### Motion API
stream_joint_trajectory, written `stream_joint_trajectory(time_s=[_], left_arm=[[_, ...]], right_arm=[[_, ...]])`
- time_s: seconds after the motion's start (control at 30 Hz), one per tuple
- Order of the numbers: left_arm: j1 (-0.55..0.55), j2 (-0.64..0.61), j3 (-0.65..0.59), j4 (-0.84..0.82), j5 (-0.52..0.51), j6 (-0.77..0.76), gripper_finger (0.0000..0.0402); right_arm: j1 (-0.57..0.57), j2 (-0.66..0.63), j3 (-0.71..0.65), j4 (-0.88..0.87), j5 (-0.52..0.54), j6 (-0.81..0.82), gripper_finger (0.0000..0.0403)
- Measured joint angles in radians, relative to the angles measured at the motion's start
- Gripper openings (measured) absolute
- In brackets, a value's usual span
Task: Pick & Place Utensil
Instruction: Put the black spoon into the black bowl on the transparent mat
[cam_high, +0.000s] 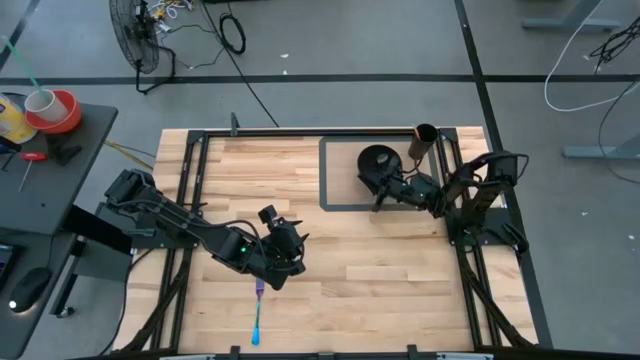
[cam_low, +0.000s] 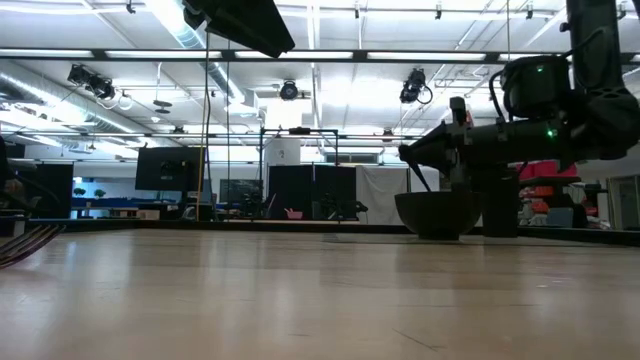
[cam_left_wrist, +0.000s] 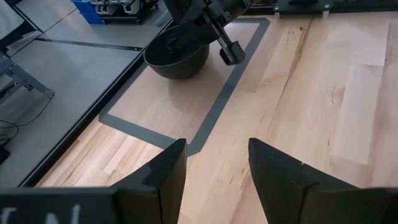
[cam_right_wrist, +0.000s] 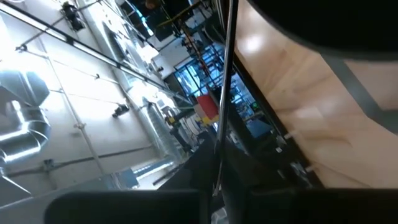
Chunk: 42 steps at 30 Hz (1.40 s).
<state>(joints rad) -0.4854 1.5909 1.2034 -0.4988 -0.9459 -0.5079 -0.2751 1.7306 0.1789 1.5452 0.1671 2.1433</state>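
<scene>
We see the wooden counter (cam_high: 400, 280) from above, with both arms reaching in over it. The left end effector (cam_high: 283, 250) hangs over the front-left part of the boards, and in its wrist view its two fingers (cam_left_wrist: 165, 177) stand wide apart with bare wood between them, holding nothing. Just in front of it, near the counter's front edge, lies the utensil (cam_high: 258, 315), a slim piece with a purple end toward the arm and a blue end toward the edge; it lies flat on the wood, apart from the fingers.

At the back right a grey tape rectangle (cam_high: 325, 175) is marked on the counter, and the dark bowl (cam_high: 378, 160) sits inside it. A dark cup (cam_high: 423, 142) stands just inside the rectangle's far right corner. The right end effector (cam_high: 385, 192) reaches from the right side to the bowl's near rim; in the low view it shows above the bowl (cam_low: 437, 213). From the left wrist view we see its fingertip (cam_left_wrist: 229, 55) over the bowl (cam_left_wrist: 177, 56). This end effector is nearly shut: its own wrist view shows the fingers close together.
</scene>
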Motion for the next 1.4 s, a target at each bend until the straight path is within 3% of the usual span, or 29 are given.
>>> stream_joint_trajectory(time_s=[0.6, 0.83, 1.27, 1.4], left_arm=[[0.001, 0.000, 0.000, 0.029, 0.000, -0.005, 0.0177], [0.002, 0.000, 0.000, 0.043, 0.001, -0.005, 0.0177], [0.002, 0.000, 0.000, 0.043, 0.247, -0.005, 0.0177], [0.002, 0.000, 0.000, 0.046, 0.262, -0.005, 0.0177]], right_arm=[[-0.031, 0.000, 0.000, 0.000, -0.002, -0.056, 0.0023], [-0.031, 0.000, 0.000, 0.000, -0.001, 0.015, 0.0023], [-0.031, 0.000, 0.000, 0.014, 0.001, 0.014, 0.0023], [-0.031, 0.000, 0.014, 0.026, 0.001, 0.000, 0.0023]])
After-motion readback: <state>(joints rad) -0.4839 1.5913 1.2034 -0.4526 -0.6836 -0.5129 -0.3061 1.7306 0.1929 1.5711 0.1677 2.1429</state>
